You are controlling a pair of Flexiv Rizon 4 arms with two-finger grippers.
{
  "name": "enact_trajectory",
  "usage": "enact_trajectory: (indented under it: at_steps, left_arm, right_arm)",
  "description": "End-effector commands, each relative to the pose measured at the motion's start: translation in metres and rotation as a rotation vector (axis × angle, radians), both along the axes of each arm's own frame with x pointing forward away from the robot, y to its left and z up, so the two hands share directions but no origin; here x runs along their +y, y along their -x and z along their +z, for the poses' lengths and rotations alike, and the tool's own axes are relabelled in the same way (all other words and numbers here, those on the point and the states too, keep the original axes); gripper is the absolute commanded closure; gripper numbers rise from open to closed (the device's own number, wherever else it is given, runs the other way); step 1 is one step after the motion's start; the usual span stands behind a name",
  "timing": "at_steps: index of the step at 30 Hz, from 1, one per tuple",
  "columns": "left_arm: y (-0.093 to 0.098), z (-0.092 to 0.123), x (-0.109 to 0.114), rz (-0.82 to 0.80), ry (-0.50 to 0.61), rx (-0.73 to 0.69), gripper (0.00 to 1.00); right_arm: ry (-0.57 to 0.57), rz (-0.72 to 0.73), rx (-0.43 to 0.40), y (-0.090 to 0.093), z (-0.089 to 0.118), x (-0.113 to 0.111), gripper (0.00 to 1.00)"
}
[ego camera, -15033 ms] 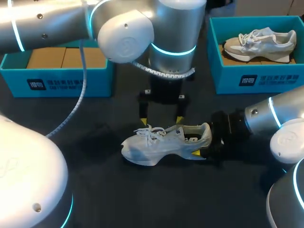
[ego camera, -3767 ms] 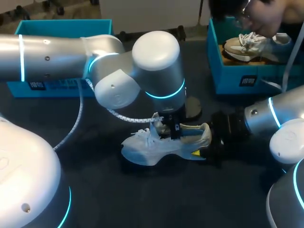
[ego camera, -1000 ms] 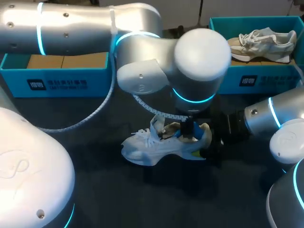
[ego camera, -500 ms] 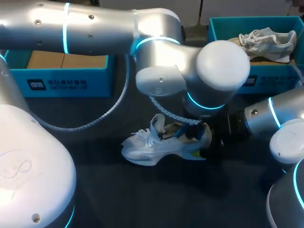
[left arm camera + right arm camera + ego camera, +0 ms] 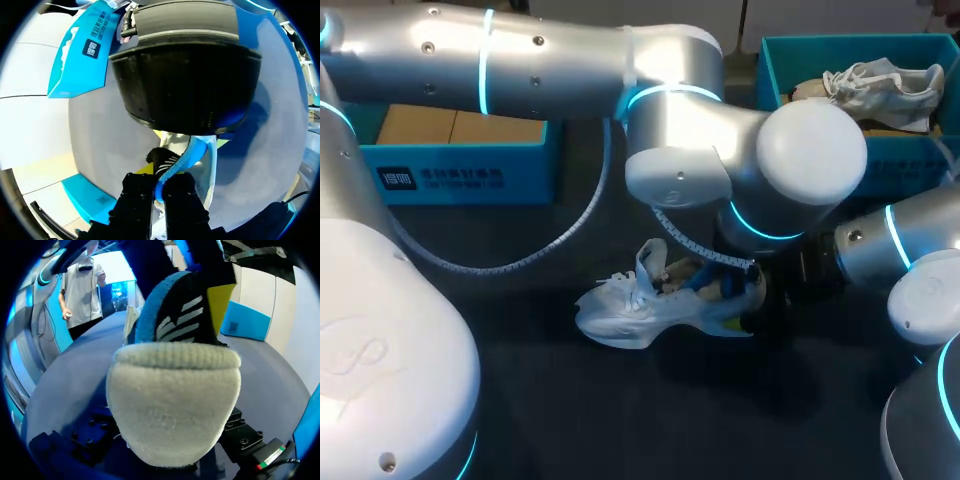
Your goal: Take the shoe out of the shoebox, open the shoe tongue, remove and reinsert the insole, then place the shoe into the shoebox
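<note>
Robotics lab: two arms (image 5: 550,60) over dark table (image 5: 570,400).

A dark, matte tabletop (image 5: 620,420) spans the overhead view from nine o'clock to three o'clock, softly lit, with faint shadows near centre.

A white lace-up sneaker (image 5: 640,310) stands on the dark bench (image 5: 570,400) with its tongue pulled up. The silver left arm (image 5: 550,50) crosses in from the left and bends down over the heel end, hiding its own claw. A blue insole (image 5: 704,280) juts from the shoe's opening just beneath it. The right claw (image 5: 740,318) sits at the heel, with one yellow tip against its near side. Two teal shoeboxes stand behind. The left one (image 5: 460,175) holds brown card, and the right one (image 5: 790,60) holds a second pale sneaker (image 5: 880,80).
</note>
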State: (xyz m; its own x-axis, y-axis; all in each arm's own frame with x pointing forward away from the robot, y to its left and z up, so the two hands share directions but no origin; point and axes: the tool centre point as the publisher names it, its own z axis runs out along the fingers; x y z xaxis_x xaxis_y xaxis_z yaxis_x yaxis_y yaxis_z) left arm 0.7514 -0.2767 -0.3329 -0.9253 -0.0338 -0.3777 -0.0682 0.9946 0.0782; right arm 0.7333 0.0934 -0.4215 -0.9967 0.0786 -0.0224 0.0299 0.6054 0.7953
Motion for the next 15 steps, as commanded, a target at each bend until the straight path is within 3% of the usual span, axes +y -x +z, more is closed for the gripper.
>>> enact_trajectory:
  at_steps: [1,15]
  left_arm:
    - [0.002,0.003,0.006,-0.003,0.006,0.000,1.00]
    - [-0.006,0.035,0.022,0.033,0.106,0.031,1.00]
  right_arm:
    - [0.006,-0.003,-0.001,0.000,-0.004,0.005,1.00]
    - [0.006,-0.003,-0.001,0.000,-0.004,0.005,1.00]
